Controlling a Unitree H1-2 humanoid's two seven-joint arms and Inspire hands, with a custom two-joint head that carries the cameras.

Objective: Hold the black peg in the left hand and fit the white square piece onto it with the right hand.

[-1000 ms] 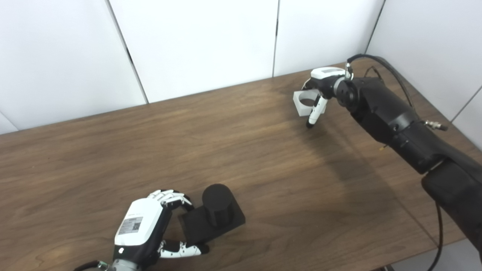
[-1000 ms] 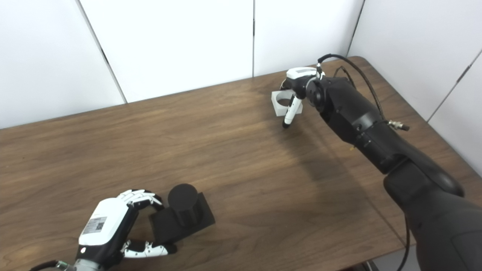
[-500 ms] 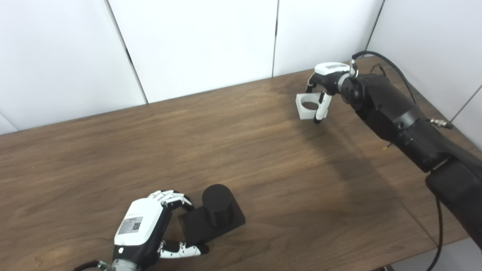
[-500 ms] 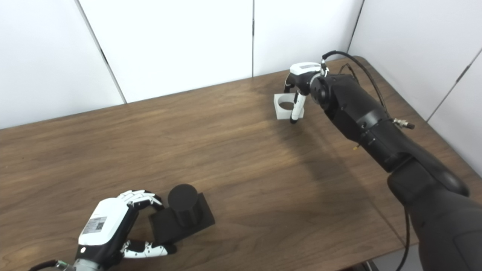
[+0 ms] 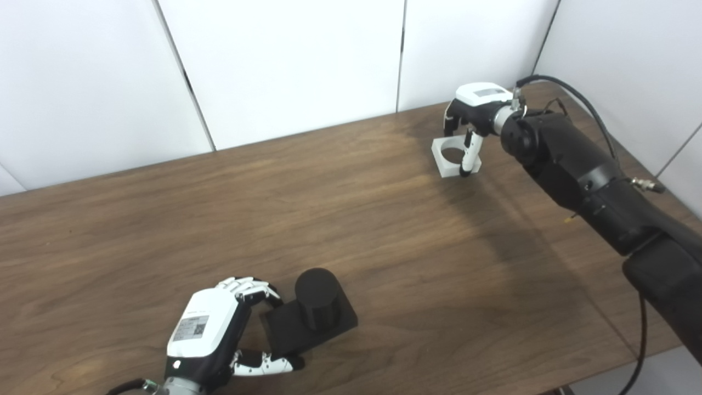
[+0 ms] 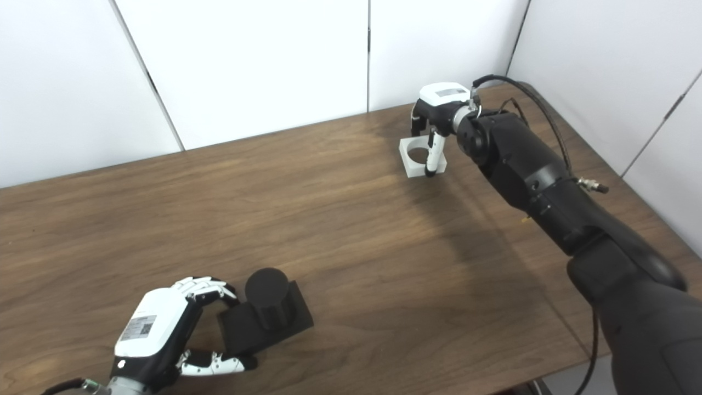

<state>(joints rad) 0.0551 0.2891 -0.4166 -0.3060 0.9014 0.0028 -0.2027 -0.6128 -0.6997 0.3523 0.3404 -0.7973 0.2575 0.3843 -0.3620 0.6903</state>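
Two hands, right hand (image 5: 473,112) over white square piece (image 5: 451,159), far corner

Your left hand (image 5: 211,332) sits low at the near edge of the table (image 5: 164,219), fingers curled over the far side and thumb along the near side of the black peg (image 5: 310,315), clamped on its base. Your right arm (image 5: 576,170) reaches to the table's far right corner; your right hand (image 5: 471,118) points down, fingers and thumb closed on the white square piece (image 5: 452,159).
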